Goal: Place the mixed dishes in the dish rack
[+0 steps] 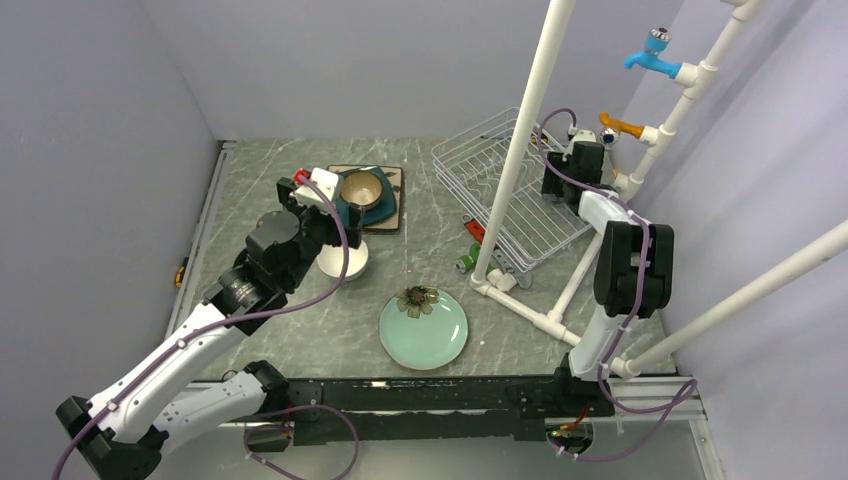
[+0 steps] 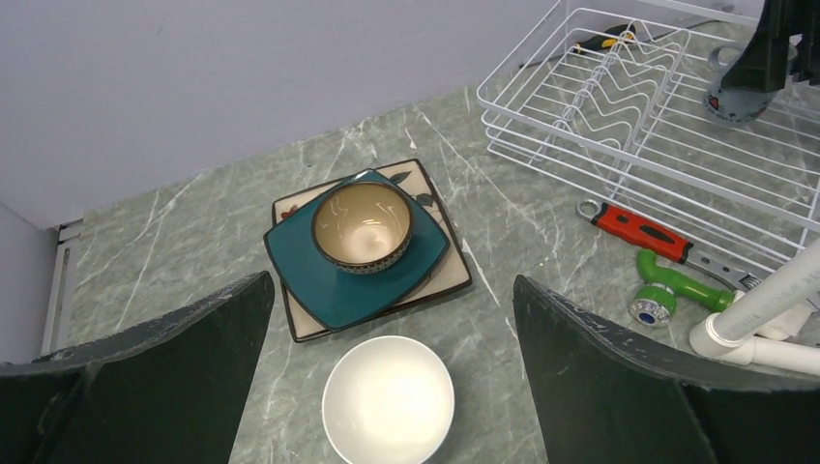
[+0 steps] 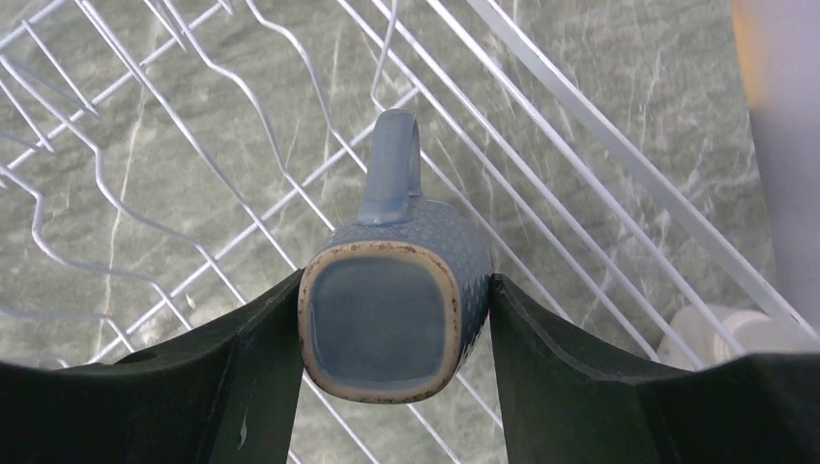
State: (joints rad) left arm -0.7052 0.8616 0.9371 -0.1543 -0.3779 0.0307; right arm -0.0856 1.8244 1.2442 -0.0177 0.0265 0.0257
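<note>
Right pincer (image 3: pixel 396 282): clamped on the blue-grey mug (image 3: pixel 385 324), one finger on each side wall. Base faces the wrist camera, handle points to 12 o'clock in that view. The mug sits over the wires of the dish rack (image 3: pixel 242 184); can't tell if it touches them.

Top view: dish rack (image 1: pixel 505 200) at 1 o'clock on the tabletop (image 1: pixel 330 340), right pincer (image 1: pixel 575 160) at the rack's 3 o'clock edge. A post of the white pipe frame (image 1: pixel 522 140) crosses in front of the rack.

Left pincer (image 2: pixel 392 290): wide open, empty, hovering above the dishes at 11 o'clock on the tabletop.

Under it, left wrist view:
- the cream square plate (image 2: pixel 443 282) lies on the tabletop
- the teal square plate (image 2: pixel 324 290) lies on it, turned at an angle
- the brown bowl (image 2: pixel 363 224) stands upright on the teal plate
- the white bowl (image 2: pixel 387 401) stands upright on the tabletop at the stack's 6 o'clock, near it but apart

Mint-green plate (image 1: pixel 430 338) lies flat at 6 o'clock on the tabletop, well apart from the rack. A small dark leafy thing (image 1: pixel 418 300) sits at its 12 o'clock rim.

Red-handled wrench (image 2: pixel 638 230) and green fitting (image 2: pixel 667 288) lie on the tabletop just beside the rack.
</note>
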